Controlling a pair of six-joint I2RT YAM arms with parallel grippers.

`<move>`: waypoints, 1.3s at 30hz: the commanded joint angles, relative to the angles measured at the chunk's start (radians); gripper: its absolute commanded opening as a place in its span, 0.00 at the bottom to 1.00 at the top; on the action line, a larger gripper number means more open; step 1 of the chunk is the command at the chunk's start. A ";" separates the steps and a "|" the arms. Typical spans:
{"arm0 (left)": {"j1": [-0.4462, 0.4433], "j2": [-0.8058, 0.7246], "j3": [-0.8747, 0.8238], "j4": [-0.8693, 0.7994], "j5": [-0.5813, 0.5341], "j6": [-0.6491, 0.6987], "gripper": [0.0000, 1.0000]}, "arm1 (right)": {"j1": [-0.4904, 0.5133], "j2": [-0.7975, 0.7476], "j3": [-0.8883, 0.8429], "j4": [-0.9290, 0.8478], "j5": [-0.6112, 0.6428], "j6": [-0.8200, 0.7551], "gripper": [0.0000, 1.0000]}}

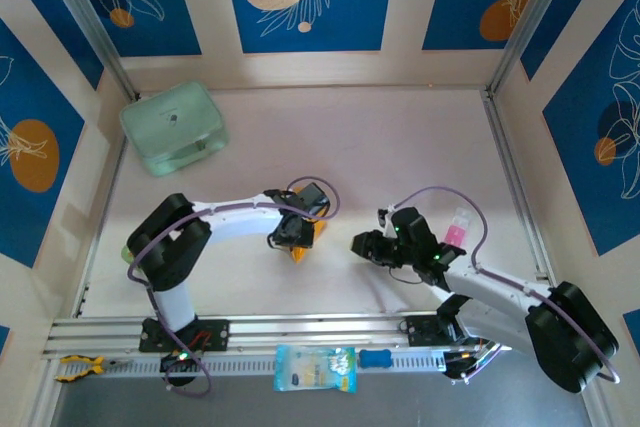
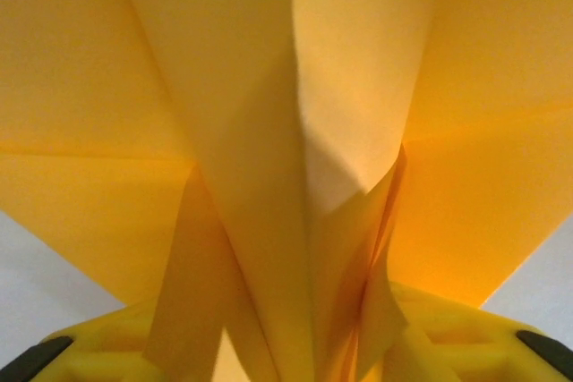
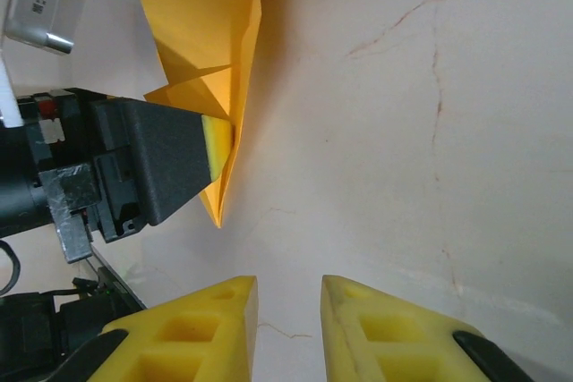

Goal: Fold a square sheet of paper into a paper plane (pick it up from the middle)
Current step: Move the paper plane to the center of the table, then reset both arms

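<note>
The square sheet of paper (image 1: 300, 250) is orange-yellow and folded into a narrow pointed paper plane shape with a centre crease. It stands on edge between the fingers of my left gripper (image 1: 293, 235), point towards the near side. In the left wrist view its creased layers (image 2: 251, 87) fan out between the yellow pads (image 2: 98, 342), which sit wide apart around my left gripper (image 2: 286, 333). In the right wrist view one left pad (image 3: 219, 145) touches the paper (image 3: 201, 15). My right gripper (image 3: 289, 288) (image 1: 360, 245) hangs open just right of the paper's tip, over bare table, holding nothing.
A mint-green case (image 1: 175, 127) lies at the back left. Beside the right arm stands a small pink bottle (image 1: 456, 234). A pale blue packet (image 1: 315, 367) and a blue piece (image 1: 375, 358) rest on the front rail. Walls close in on three sides.
</note>
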 commanded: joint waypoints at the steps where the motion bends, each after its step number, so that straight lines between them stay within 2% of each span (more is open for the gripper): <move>1: -0.018 0.030 0.020 -0.056 -0.015 -0.073 0.45 | -0.024 -0.034 -0.004 -0.044 -0.044 -0.029 0.26; 9: -0.033 -0.030 0.050 -0.086 -0.041 -0.150 0.45 | -0.064 -0.111 -0.006 -0.116 -0.068 -0.035 0.27; 20: -0.042 -0.161 0.020 -0.096 -0.096 -0.153 0.49 | -0.103 -0.177 0.067 -0.275 -0.056 -0.065 0.27; 23: -0.042 -0.234 -0.011 -0.073 -0.130 -0.121 0.49 | -0.122 -0.191 0.120 -0.352 -0.018 -0.097 0.29; 25: -0.042 -0.299 -0.045 -0.048 -0.169 -0.094 0.50 | -0.136 -0.197 0.169 -0.421 0.039 -0.137 0.34; 27: -0.042 -0.372 -0.079 -0.019 -0.231 -0.039 0.54 | -0.156 -0.195 0.231 -0.506 0.129 -0.179 0.42; 30: -0.029 -0.487 -0.127 0.005 -0.354 0.064 0.66 | -0.199 -0.189 0.315 -0.593 0.318 -0.242 0.53; 32: -0.003 -0.565 -0.182 0.083 -0.408 0.196 0.77 | -0.238 -0.179 0.348 -0.590 0.416 -0.308 0.59; 35: 0.083 -0.628 -0.254 0.217 -0.448 0.390 0.88 | -0.294 -0.131 0.340 -0.481 0.531 -0.443 0.66; 39: 0.246 -0.623 -0.325 0.429 -0.521 0.615 0.95 | -0.357 -0.015 0.301 -0.248 0.636 -0.678 0.69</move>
